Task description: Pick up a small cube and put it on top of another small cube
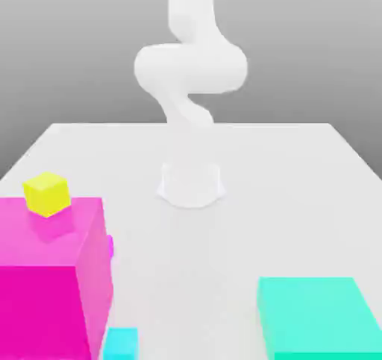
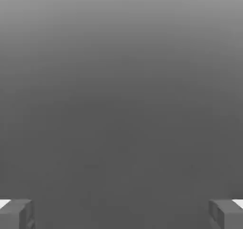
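The white bench [image 1: 298, 172] is a flat matte plane. On it, at the exterior view's left, stands the huge magenta block [image 1: 45, 276], plain and smooth. A flat teal block [image 1: 317, 317] lies toward the exterior view's right. The white arm [image 1: 190, 68] rises rounded at the far side. The yellow cube [image 1: 47, 194] sits on the block's top, turned corner-forward, equal-sided with no long axis. A small cyan cube [image 1: 120, 343] rests by the block's base. A sliver of the small magenta cube [image 1: 110, 247] peeks past the block's right face. The pincer [image 2: 121, 214] is spread wide, empty.
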Motion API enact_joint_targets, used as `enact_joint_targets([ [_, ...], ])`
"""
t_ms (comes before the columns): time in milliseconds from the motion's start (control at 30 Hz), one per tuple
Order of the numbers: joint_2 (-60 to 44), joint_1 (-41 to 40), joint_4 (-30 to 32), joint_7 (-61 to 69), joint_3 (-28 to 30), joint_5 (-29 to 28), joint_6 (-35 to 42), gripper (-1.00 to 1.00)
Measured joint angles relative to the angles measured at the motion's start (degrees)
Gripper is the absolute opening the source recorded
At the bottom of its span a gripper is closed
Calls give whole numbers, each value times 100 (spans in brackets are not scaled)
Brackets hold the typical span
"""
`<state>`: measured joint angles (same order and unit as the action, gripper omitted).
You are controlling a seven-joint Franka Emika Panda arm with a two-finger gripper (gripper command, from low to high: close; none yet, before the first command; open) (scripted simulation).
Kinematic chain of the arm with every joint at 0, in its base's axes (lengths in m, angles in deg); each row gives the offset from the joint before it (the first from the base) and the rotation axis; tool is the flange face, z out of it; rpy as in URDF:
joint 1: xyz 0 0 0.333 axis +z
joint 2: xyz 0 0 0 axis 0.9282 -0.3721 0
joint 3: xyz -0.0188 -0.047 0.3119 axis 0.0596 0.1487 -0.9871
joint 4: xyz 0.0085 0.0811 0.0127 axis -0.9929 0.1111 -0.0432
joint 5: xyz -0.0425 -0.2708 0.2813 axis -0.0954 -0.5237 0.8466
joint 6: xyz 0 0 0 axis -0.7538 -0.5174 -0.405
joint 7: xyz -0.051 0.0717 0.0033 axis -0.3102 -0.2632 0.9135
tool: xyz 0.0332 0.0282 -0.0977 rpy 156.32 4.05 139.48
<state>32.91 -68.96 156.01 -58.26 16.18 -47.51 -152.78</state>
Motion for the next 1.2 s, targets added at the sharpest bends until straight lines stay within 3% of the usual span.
enact_joint_targets([
  [567,-3411,425,2604,1223,656,729,-1931,0],
  [733,-4410,68,3458,1558,905,660,-2654,0],
  [1000,-3938,-1674,3697,2173,1755,-195,-3248,0],
  [1200,-4271,-1694,3582,2860,1811,411,-3664,0],
])
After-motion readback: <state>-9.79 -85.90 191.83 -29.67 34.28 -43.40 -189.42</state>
